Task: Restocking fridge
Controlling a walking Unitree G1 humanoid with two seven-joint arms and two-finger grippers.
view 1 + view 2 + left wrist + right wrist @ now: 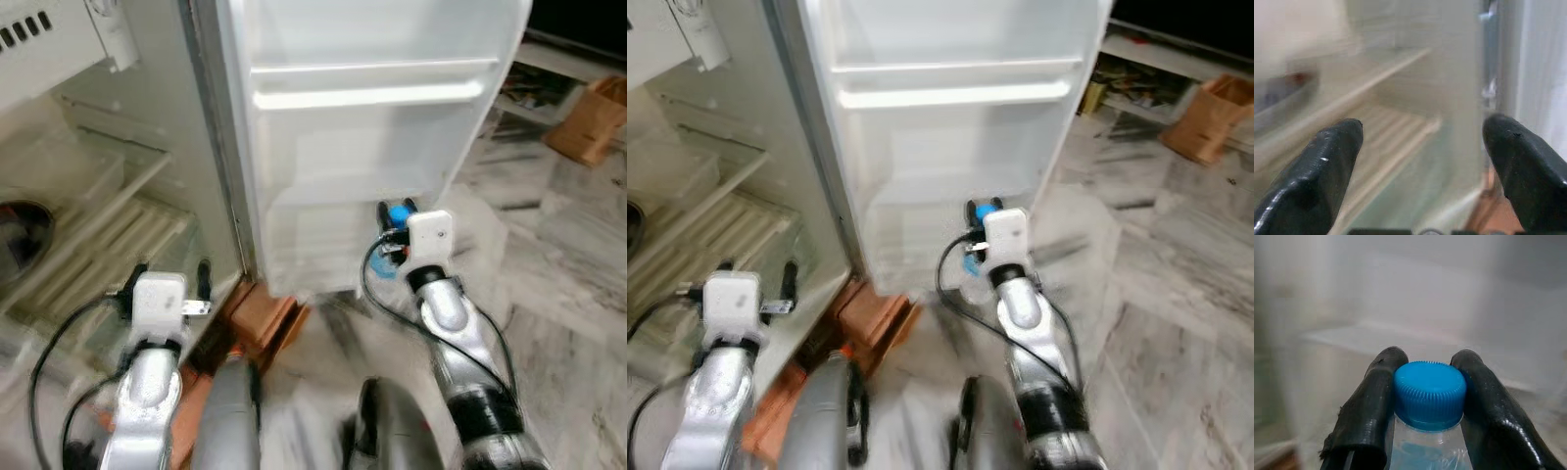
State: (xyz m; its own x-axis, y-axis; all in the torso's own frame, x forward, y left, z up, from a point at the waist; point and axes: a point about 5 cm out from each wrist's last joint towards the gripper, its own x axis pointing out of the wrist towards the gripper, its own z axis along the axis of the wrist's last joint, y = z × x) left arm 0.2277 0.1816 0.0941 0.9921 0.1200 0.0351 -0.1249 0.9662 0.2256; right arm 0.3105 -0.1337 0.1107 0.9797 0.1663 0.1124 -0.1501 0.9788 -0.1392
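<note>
Fridge (118, 147) stands open, body on the robot's left, door (372, 127) swung out ahead. Door has a bare upper shelf (372, 96) and a clear lower bin (343, 235). Inside the body: ribbed wire shelf (108, 240), some dark round thing at the far left edge, cut off, can't tell what. Terracotta blocks (260, 318) on the floor at the fridge's base. Cardboard bag (588, 122) well off to the right on the marble floor (568, 294).

Right gripper (1425, 396) clamped on the bottle (1427, 450), fingers (1371, 416) either side of the blue cap (1430, 394), upright. From the head view the cap (399, 212) sits at the lower bin, right by its rim.

Left gripper (1422, 147) spread wide, nothing between the pads, aimed at the fridge interior near the wire shelf. Moving.

Step, as I read it: carrying the bottle in front of the open door. Next move needs the bottle base clear of the bin's front wall, lowered till seated, then let go and back straight out.

Hard to tell: how far the bottle is from the bin; the arm and wrist block the body of it. Bin wall is translucent and blurred. Bottle contents below the neck cut off. Frames are motion-soft
</note>
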